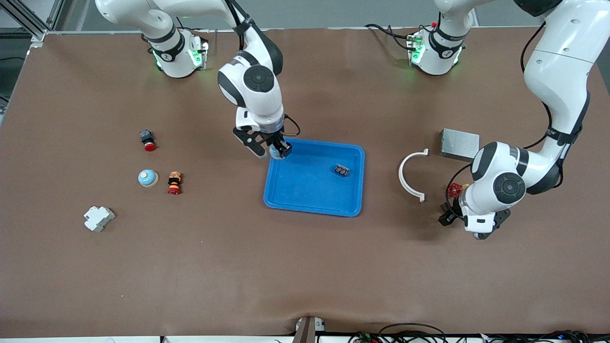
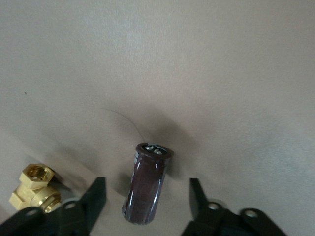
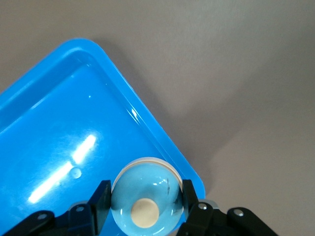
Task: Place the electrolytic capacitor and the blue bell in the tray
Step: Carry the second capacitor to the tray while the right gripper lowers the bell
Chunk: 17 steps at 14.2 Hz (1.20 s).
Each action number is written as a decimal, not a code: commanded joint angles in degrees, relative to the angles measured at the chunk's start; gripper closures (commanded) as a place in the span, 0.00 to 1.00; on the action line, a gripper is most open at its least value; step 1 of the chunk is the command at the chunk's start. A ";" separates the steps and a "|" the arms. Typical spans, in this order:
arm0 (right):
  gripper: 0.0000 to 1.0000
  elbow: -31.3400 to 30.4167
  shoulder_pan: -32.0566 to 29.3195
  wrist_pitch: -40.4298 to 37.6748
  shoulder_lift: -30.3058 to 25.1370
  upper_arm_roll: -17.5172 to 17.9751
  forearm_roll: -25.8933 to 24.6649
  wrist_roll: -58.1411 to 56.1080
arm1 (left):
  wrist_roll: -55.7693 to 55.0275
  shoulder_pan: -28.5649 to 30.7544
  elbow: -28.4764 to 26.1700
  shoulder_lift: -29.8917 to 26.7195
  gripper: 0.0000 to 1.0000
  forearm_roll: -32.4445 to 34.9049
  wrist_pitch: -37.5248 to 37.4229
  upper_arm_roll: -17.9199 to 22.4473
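Brown table [image 1: 305,267] with blue tray [image 1: 305,202] mid-table. Right gripper [image 3: 142,206] over tray's corner toward the right arm's end, fingers clamped on blue bell [image 3: 146,197]. Left gripper [image 2: 147,201] low, well apart from tray toward left arm's end, fingers spread wide, capacitor [image 2: 146,182] lying between them, untouched.

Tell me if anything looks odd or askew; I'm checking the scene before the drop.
Nothing damaged or spilled. The right gripper holds the light blue dome bell over the bright blue plastic tray's corner, while the dark brown cylindrical capacitor lies toppled on the table between the left gripper's open fingers.
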 commanded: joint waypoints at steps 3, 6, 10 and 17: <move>1.00 5.32 2.49 0.27 6.20 -0.90 -4.52 7.85 | 0.40 1.03 -2.08 -0.30 0.74 2.07 2.52 -0.64; 1.00 7.70 3.63 0.18 9.27 -1.07 -4.88 9.88 | 1.01 0.94 -2.34 -1.53 1.00 2.16 1.82 -0.64; 1.00 10.60 4.33 0.18 12.44 -1.07 -7.50 14.44 | 0.92 0.59 -2.87 -6.88 1.00 1.64 -2.20 -2.48; 1.00 12.71 5.39 0.18 14.55 -1.07 -8.13 17.35 | -7.22 0.33 -1.99 -10.50 1.00 -2.41 -9.43 -12.67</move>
